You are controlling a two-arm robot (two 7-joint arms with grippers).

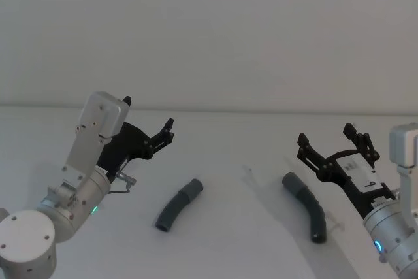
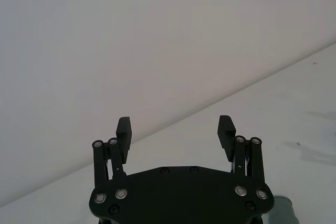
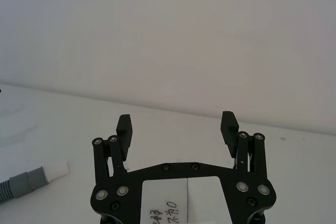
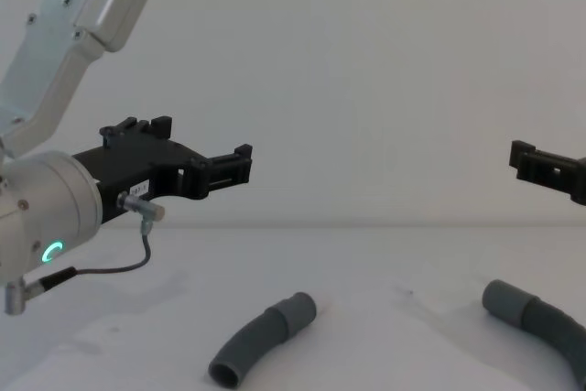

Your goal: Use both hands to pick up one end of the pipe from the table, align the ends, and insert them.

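We saw both claws wide open, empty, above the desk [image 1: 235,243]. Left hose piece [image 1: 179,204] lay below and inward of left claw [image 1: 149,112]; right hose piece [image 1: 307,204] lay just under right claw [image 1: 325,134]. A curved hose could've rolled when pinched, skewing the cuffs.

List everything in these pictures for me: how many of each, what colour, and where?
Table: one, white, across the foreground.
Wall: one, pale, behind the table.
Hose pieces: two, dark grey, curved, lying apart on the table; left piece, right piece.
Left end effector: one, black, open, raised above the table, left of the left piece.
Right end effector: one, black, open, raised beside the right piece.
Arms: two, silver; left arm, right arm.
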